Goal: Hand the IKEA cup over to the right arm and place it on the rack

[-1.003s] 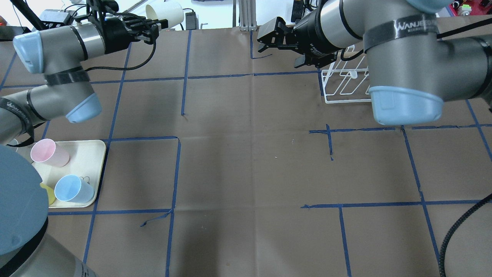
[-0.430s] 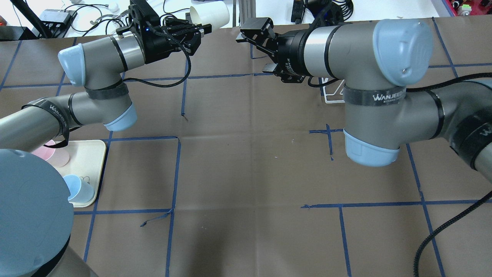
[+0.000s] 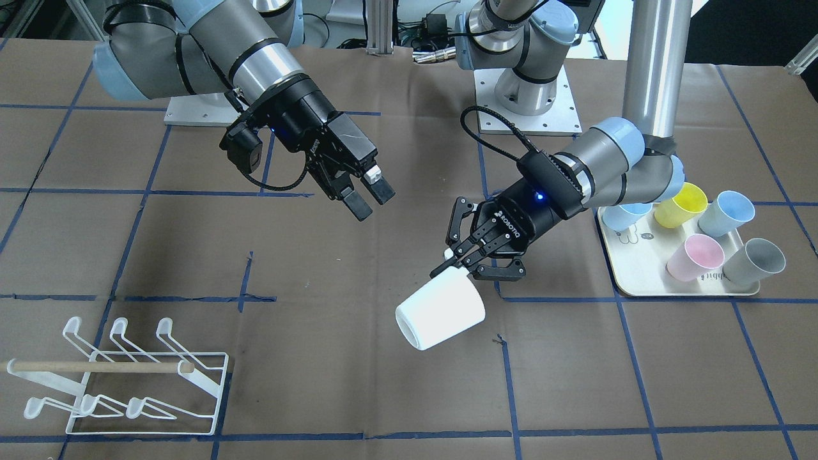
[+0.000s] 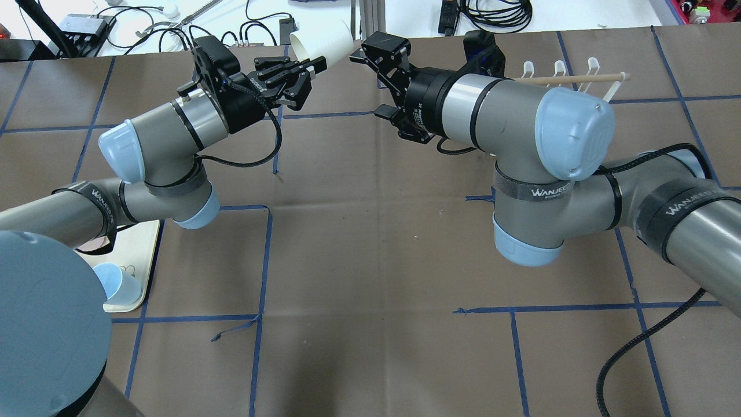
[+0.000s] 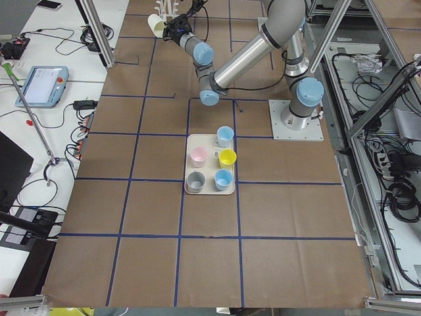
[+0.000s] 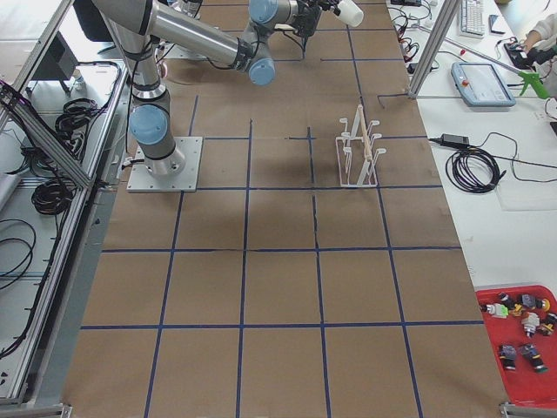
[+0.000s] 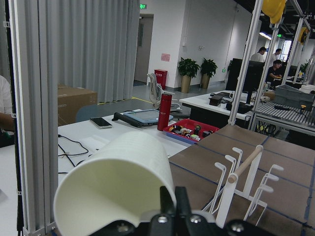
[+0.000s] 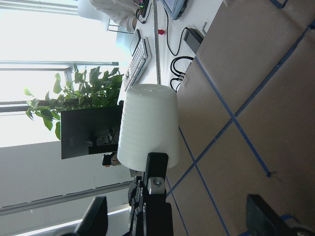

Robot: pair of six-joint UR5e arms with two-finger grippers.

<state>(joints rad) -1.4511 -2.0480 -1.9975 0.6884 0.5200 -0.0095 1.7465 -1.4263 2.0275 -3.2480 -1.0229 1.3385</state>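
Note:
A white IKEA cup [image 3: 441, 316] hangs tilted in the air, base outward, pinched at its rim by my left gripper [image 3: 476, 268]. In the overhead view the cup [image 4: 321, 43] sits at the tip of the left gripper [image 4: 304, 69] over the table's far edge. My right gripper [image 4: 377, 81] is open and empty, just right of the cup and facing it; it also shows in the front view [image 3: 372, 201]. The right wrist view shows the cup [image 8: 147, 123] ahead, between its spread fingers [image 8: 96, 216]. The white wire rack [image 3: 128, 377] with its wooden dowel stands apart, also visible in the overhead view [image 4: 573, 78].
A cream tray [image 3: 620, 281] holds several coloured cups on the left arm's side; its corner shows in the overhead view [image 4: 145, 255]. The brown table cover carries blue tape lines. Cables and equipment lie beyond the table's far edge.
My left gripper has carried the white cup rightward toward the table's middle. My right gripper has swung left to meet it, uncovering the rack. Both arms' elbows have moved inward.

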